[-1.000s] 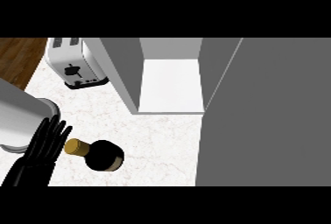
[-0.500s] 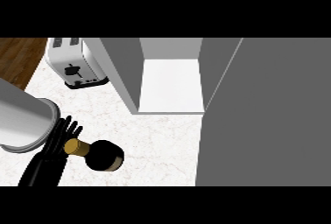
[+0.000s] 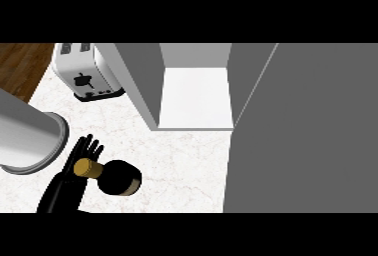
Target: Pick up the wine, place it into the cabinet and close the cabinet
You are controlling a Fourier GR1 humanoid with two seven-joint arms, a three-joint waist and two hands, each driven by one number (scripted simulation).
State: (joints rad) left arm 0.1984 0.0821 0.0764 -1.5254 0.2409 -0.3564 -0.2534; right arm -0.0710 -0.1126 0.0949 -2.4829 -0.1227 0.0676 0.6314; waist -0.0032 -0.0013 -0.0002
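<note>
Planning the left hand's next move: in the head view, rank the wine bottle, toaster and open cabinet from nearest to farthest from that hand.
1. Wine bottle: right against the left hand, on its right side.
2. Toaster: up the counter, near the far left.
3. Cabinet: up and to the right, standing open. Its lower edge makes this a close call with the toaster.

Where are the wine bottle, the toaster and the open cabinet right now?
wine bottle (image 3: 118, 178), head view, on its dark body.
toaster (image 3: 87, 75), head view, on its silver side.
cabinet (image 3: 196, 102), head view, on its white inner floor.
</note>
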